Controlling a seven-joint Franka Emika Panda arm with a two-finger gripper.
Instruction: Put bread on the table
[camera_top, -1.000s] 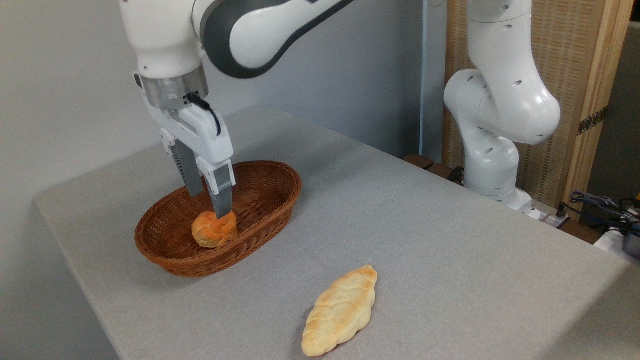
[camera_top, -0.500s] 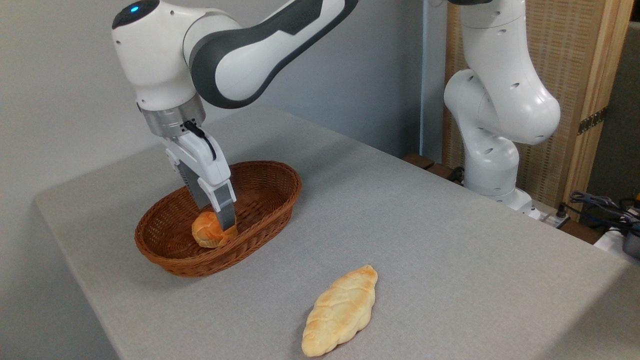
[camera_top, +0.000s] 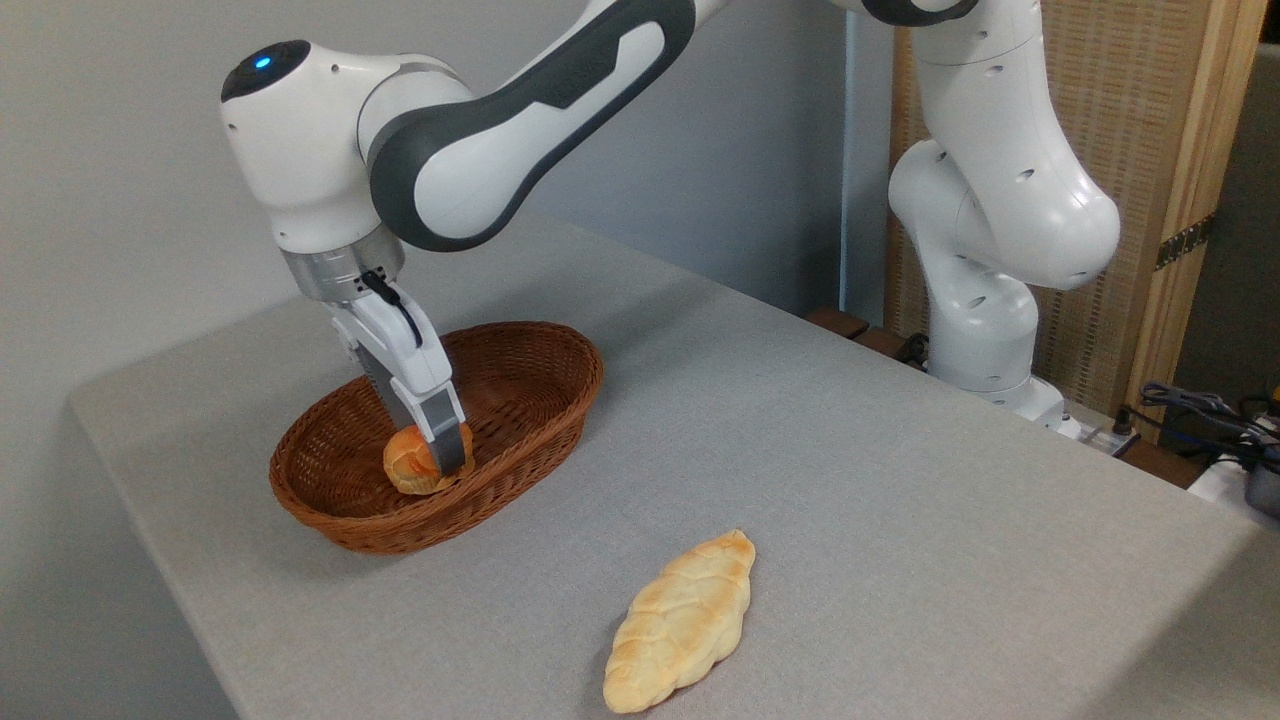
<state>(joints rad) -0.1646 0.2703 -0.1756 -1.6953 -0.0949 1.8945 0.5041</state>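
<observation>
The bread (camera_top: 412, 466) sits inside the brown basket (camera_top: 520, 400), near its front wall, on the left part of the counter (camera_top: 850, 480). The tool (camera_top: 436, 462) is down in the basket with its fingers (camera_top: 448, 446) around the bun, one finger in front of it and the other hidden behind. The fingers look close against the bun, but I cannot tell if they are squeezing it tight or only touching it. A few things could go wrong from here. The bun is round and soft, so it could slip out if the hold is weak, or get squashed if the squeeze is too hard. The tool is close to the basket's front wall, so a sideways move before lifting could bump the wall and drag or tip the light basket. The bun also has to clear the rim on the way out. The arm reaches in from the far right, bends over the basket, and points the tool down with a small lean. A long pale loaf (camera_top: 682, 620) lies on the counter nearer the front, well apart from the basket.
</observation>
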